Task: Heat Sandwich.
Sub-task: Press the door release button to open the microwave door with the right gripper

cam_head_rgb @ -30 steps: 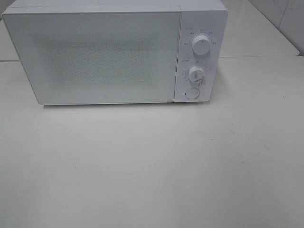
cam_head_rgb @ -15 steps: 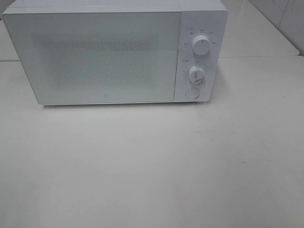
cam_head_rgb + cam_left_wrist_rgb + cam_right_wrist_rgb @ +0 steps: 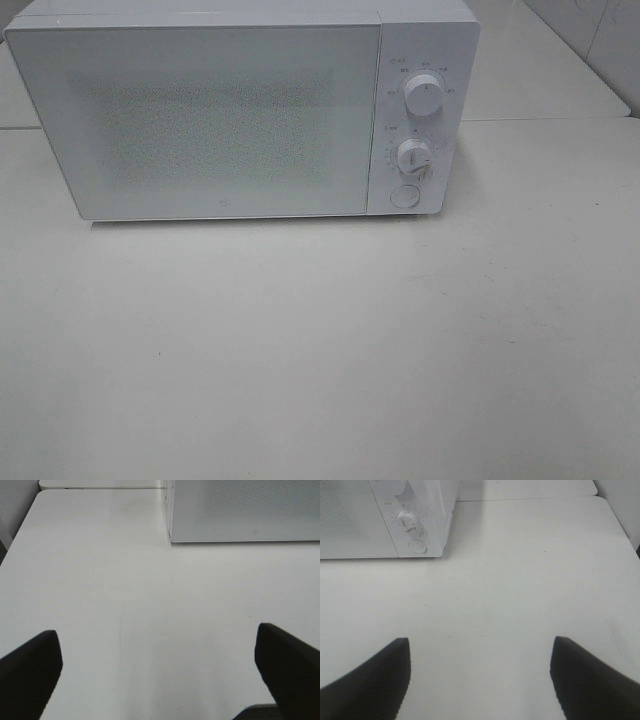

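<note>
Kitchen-like test bench — white microwave (image 3: 240,110) on bare table (image 3: 320,350).

I saw one microwave (image 3: 220,120) on one tabletop (image 3: 320,350). Its panel carried two knobs, an upper knob (image 3: 424,97) and a lower knob (image 3: 413,157), plus one round button (image 3: 403,196). I had two grippers, a left gripper (image 3: 156,632) and a right gripper (image 3: 481,641).

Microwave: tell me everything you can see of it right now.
The white microwave stands upright on the table, door shut. The door is a speckled, frosted panel; nothing shows through it. Right of it sit an upper dial and a lower dial above a round button. Nothing else touches it.
</note>
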`<action>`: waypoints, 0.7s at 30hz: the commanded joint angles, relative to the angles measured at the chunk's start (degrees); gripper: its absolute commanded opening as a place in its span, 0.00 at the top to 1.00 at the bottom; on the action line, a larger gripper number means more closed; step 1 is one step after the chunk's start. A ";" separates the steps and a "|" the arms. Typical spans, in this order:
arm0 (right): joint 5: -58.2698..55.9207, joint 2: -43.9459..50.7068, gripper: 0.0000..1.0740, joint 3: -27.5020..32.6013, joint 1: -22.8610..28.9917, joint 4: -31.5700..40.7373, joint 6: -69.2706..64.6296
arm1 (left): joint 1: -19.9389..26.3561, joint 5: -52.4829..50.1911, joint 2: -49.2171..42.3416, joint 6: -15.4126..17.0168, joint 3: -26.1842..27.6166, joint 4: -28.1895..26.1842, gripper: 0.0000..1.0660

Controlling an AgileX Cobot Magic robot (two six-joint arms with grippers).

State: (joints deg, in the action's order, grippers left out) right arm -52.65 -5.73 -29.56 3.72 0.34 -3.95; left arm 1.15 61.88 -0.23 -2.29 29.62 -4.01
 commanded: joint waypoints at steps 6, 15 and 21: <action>13.18 -6.88 0.29 1.32 -0.29 0.06 -0.40 | -0.23 -0.57 -0.46 0.06 -0.11 -0.11 0.06; 22.40 -14.78 0.29 2.01 -0.29 0.06 -0.40 | -0.23 -0.57 -0.46 0.06 -0.11 -0.11 0.06; 27.67 -21.14 0.29 2.01 -0.29 0.06 -0.40 | -0.23 -0.57 -0.46 0.06 -0.11 -0.11 0.06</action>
State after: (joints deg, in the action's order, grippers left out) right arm -26.87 -25.50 -27.73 3.72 0.34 -3.95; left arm 1.15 61.88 -0.23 -2.29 29.62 -4.01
